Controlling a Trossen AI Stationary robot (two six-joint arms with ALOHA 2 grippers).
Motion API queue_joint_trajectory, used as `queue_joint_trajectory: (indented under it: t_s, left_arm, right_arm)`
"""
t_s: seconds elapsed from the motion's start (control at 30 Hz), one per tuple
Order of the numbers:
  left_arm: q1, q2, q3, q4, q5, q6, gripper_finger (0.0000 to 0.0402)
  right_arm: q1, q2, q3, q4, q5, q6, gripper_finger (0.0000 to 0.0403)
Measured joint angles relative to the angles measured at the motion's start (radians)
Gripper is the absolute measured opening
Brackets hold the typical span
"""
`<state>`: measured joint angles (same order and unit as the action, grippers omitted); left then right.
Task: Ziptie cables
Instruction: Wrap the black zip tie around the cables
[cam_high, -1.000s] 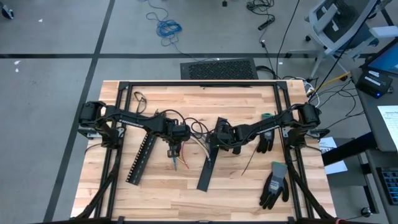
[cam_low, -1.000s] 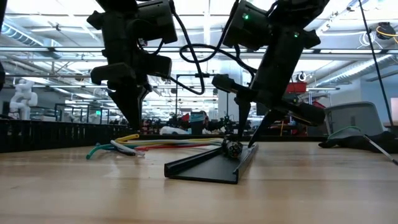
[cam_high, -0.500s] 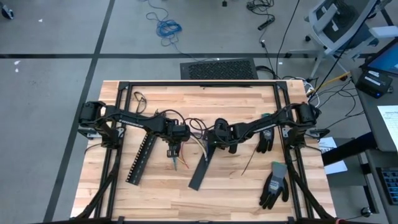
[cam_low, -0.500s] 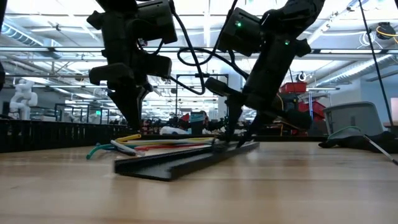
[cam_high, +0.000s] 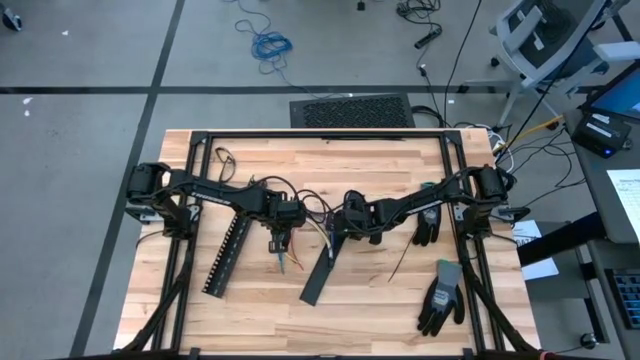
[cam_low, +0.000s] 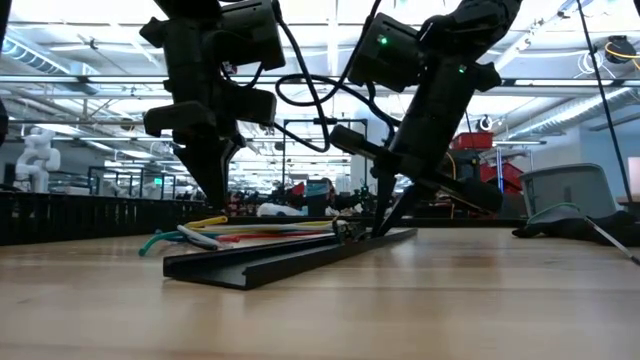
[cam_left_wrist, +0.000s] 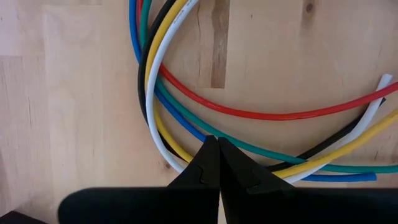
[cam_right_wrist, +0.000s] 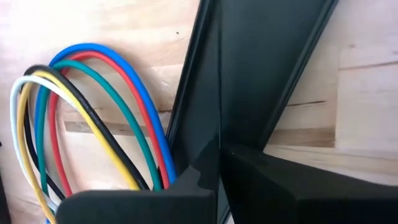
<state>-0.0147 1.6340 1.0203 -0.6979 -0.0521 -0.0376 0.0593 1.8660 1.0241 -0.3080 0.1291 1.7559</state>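
The cables (cam_high: 320, 230) lie in a loose loop on the wooden table between my two grippers. They show as coloured wires in the low view (cam_low: 270, 232) and in both wrist views (cam_left_wrist: 249, 112) (cam_right_wrist: 106, 106). My left gripper (cam_high: 279, 240) (cam_low: 218, 205) points down, shut, at the loop's bend (cam_left_wrist: 217, 146). My right gripper (cam_high: 335, 238) (cam_low: 385, 215) (cam_right_wrist: 219, 152) is shut at the far end of a long black channel (cam_high: 318, 275) (cam_low: 270, 262). The channel slants toward the near edge beside the cables. My left gripper comes from above, and its shut fingertips hover above the blue, yellow and white wires at the bend (cam_left_wrist: 186, 129). No wire is pinched. The wires lie slack on the table. My right gripper is shut inside the channel, between its side walls, near the channel's far end. The fingers slant down from above and from the table's right side. The channel's near end (cam_low: 185, 268) rests on the table.
A perforated black strip (cam_high: 227, 255) lies at the left of the cables. At the right lie a thin black zip tie (cam_high: 400, 262), a dark glove (cam_high: 427, 228) and a grey-and-black glove (cam_high: 441, 297). A black frame (cam_high: 320, 133) runs around the tabletop.
My right gripper has shut and has gone a little down and toward the table's left edge. The black channel has slid leftward, closer to the cables, and its near end has swung toward the table's left edge.
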Motion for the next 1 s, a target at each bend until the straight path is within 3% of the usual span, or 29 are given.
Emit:
queue_joint_trajectory:
  t_s: [0.27,0.7,0.87,1.0]
  left_arm:
    - [0.002,0.0,0.006,-0.001,0.0,0.021,0.0]
    - [0.041,0.0,0.084,0.024,0.0,0.079,0.0]
    - [0.073,-0.006,0.097,0.146,0.007,0.073,0.0]
    - [0.099,-0.011,0.097,0.299,0.091,0.068,0.0]
  right_arm:
    - [0.0,-0.013,-0.004,0.022,0.022,-0.087,0.0]
    - [-0.014,-0.179,-0.007,-0.009,0.151,-0.247,0.0]
    - [-0.014,-0.249,-0.006,-0.017,0.189,-0.3,0.0]
    - [-0.014,-0.317,-0.006,-0.017,0.236,-0.352,0.0]
